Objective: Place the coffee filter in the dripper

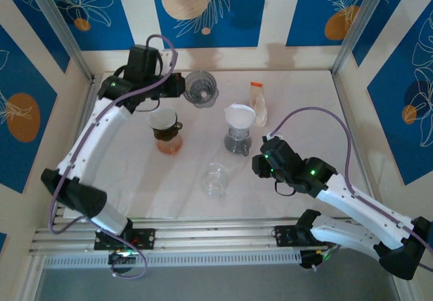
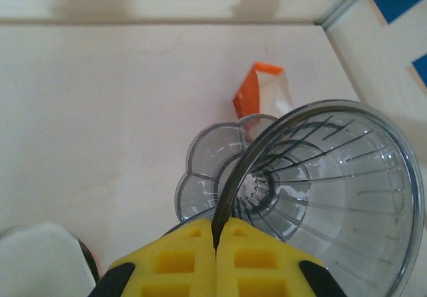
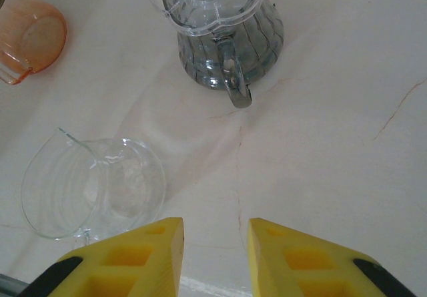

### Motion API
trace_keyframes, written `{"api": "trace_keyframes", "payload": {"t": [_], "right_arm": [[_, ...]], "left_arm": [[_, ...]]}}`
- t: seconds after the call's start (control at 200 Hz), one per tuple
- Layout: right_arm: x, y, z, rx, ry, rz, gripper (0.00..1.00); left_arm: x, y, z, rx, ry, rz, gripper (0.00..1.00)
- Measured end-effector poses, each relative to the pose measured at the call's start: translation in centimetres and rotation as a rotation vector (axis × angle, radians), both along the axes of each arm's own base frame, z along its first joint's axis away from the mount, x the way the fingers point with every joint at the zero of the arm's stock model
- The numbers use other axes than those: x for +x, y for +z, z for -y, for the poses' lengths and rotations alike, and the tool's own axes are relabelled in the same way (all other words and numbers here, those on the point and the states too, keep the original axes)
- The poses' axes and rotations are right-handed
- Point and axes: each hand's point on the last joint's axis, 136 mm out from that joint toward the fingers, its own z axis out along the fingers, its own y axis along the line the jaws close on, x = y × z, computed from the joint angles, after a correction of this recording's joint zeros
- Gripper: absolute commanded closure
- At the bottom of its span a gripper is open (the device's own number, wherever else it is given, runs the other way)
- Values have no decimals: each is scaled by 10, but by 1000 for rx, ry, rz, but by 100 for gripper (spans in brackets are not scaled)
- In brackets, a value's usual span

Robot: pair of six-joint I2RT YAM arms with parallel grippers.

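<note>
Yellow fingers of the left pincer (image 2: 215, 233) are pressed together on the rim of a clear ribbed dripper (image 2: 333, 177), whose open mouth is turned toward the wrist camera. The dripper is lifted clear of the pale surface. Just beyond the dripper, further out from this pincer, an orange-topped packet (image 2: 263, 90) is seen. Down and to the left of the fingers, the edge of a white filter (image 2: 33, 257) is caught at the corner of the wrist view. From above it is seen seated over an orange cup (image 1: 169, 144), close beside the left arm.

The right pincer (image 3: 215, 225) is held part open, with nothing between its fingers, low over the surface. Straight ahead of it a grey glass jug (image 3: 227, 50) stands upright, its handle turned back toward the pincer. From above, a second white filter (image 1: 240, 116) is seen sitting on top of that jug. Ahead and to the left of this pincer, near its left finger, a clear glass cup (image 3: 93, 187) stands upright. Farther off on the same side, the orange cup is seen at the edge of the wrist view.
</note>
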Motion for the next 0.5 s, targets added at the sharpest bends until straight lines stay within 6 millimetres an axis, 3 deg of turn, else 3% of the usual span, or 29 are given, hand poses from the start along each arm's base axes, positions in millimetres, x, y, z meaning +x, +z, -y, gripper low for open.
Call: {"api": "trace_keyframes", "payload": {"t": [0.265,0.5], "right_arm": [[0,0,1,-1,-2,0,68],[-1,-4,3,-13,-5,-9,69]], "left_arm": [[-78,-46,-6,1,-71,-115,100],[-137,-96,28,39,-206,-230,100]]}}
